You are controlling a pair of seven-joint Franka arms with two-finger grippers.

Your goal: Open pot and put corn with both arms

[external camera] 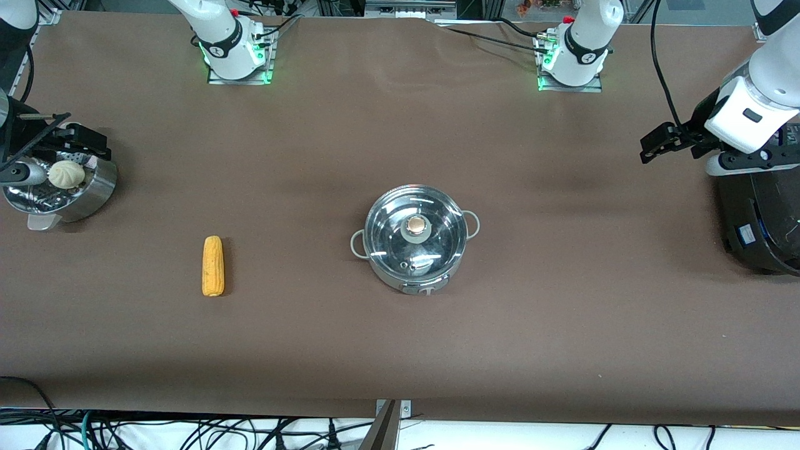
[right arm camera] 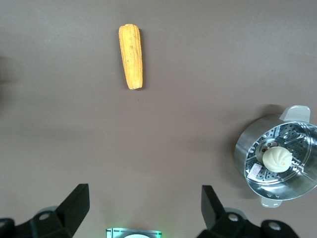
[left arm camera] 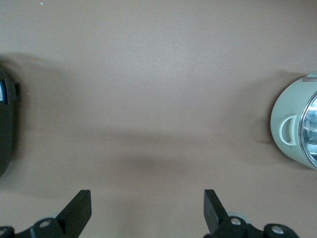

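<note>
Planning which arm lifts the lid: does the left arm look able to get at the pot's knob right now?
Probably yes. The left gripper hangs open over bare table beside the black cooker, and nothing stands between it and the pot. The lid's knob is uncovered, open from above.

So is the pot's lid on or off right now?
On. The clear glass lid sits flat on the pot, its round knob pointing up in the middle, and neither gripper is touching it.
</note>
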